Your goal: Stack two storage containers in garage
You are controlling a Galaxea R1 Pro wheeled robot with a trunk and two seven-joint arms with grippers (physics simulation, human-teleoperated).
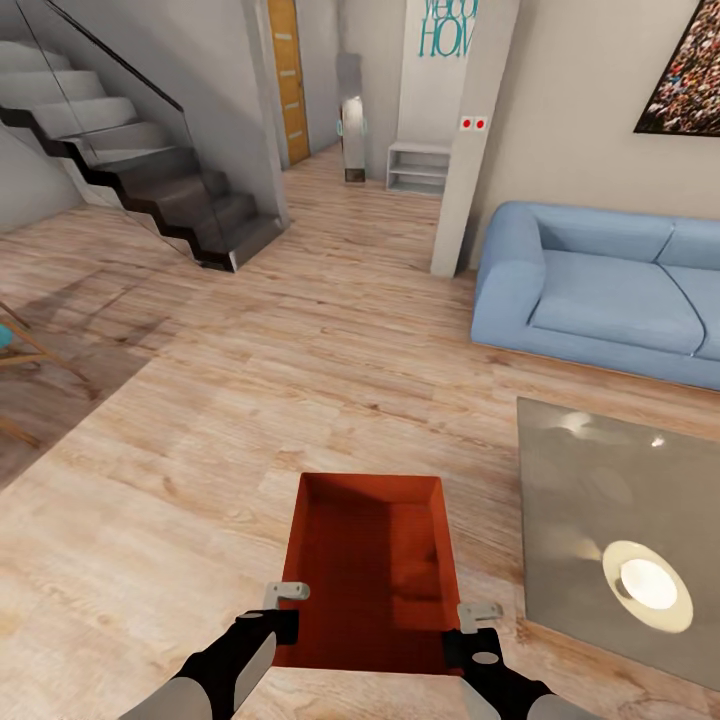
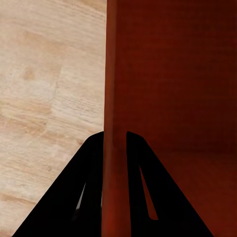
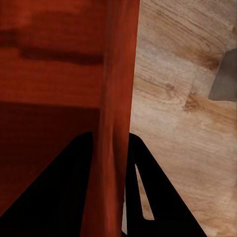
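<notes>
1. Gripping one long side wall each, the left gripper [image 1: 283, 603] and the right gripper [image 1: 470, 622] hold an orange-red storage container [image 1: 370, 570] low and centred in front of the robot in the head view, its open top facing up.
2. Seen from the left wrist, the left gripper [image 2: 115, 140] has its two dark fingers [image 2: 89, 163] on either side of the bin's thin wall [image 2: 111, 89], jaws narrowed onto it, one finger inside and one outside.
3. Seen from the right wrist, the right gripper [image 3: 111, 140] clamps the opposite wall [image 3: 118, 74] the same way, jaws narrow around the thin red panel.
4. Below and around the container [image 2: 182, 74] lies the light wood plank floor [image 1: 300, 340] of the living room.
5. Just to the robot's right stands a low glass-topped table [image 1: 600, 480] with a round pale dish [image 1: 647, 585] on it; its near corner sits close to the right gripper.
6. Farther right, a blue sofa [image 1: 600, 290] stands against the wall under a framed picture [image 1: 685, 70].
7. Ahead on the left, a dark staircase [image 1: 150, 170] with a glass balustrade rises.
8. Between stairs and sofa, a white pillar [image 1: 465, 160] stands, with a hallway beyond it leading to a wooden door [image 1: 288, 80] and a low white shelf [image 1: 418, 168].
9. At the far left edge, part of a wooden-legged chair [image 1: 20, 350] shows.
</notes>
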